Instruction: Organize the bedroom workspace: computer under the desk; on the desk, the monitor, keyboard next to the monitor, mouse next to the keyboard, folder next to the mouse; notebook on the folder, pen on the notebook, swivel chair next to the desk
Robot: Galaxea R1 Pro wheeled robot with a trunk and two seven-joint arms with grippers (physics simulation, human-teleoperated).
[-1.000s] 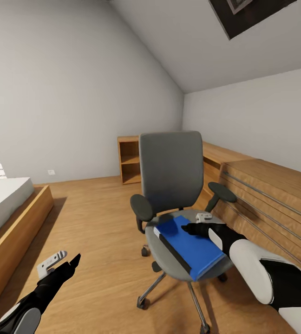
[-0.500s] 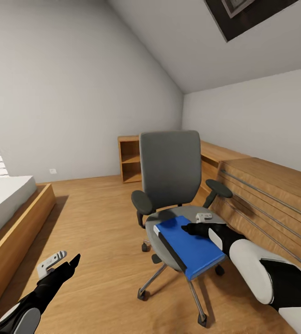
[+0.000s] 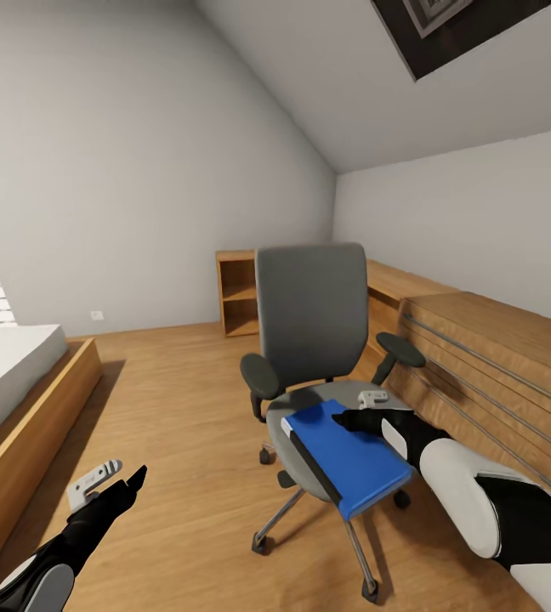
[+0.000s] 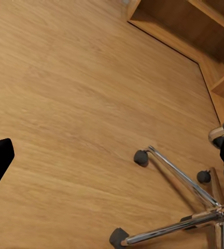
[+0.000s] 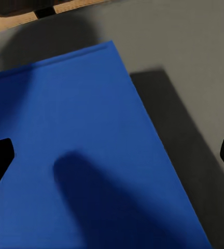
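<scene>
The swivel chair (image 3: 312, 323), grey with black armrests, stands mid-room on its chrome base (image 4: 180, 178). The bright blue folder (image 3: 349, 455) lies flat on its seat, one corner jutting past the front edge. My right gripper (image 3: 349, 418) hovers just above the folder's back part, open. In the right wrist view the folder (image 5: 86, 155) spreads below the gripper (image 5: 112, 155), whose fingertips sit wide apart at the picture's two sides. My left gripper (image 3: 131, 480) hangs low over the wood floor to the chair's left, open and holding nothing.
A bed with a wooden frame (image 3: 29, 425) lies at the left. A light-wood shelf unit (image 3: 237, 302) stands against the far wall, and a long low wooden cabinet (image 3: 497, 357) runs along the right wall close behind the chair. Open floor (image 3: 173, 399) lies between bed and chair.
The whole view has shifted a little, so the camera moved. The chair has not turned under my right gripper. Both grippers keep their pose and stay open.
</scene>
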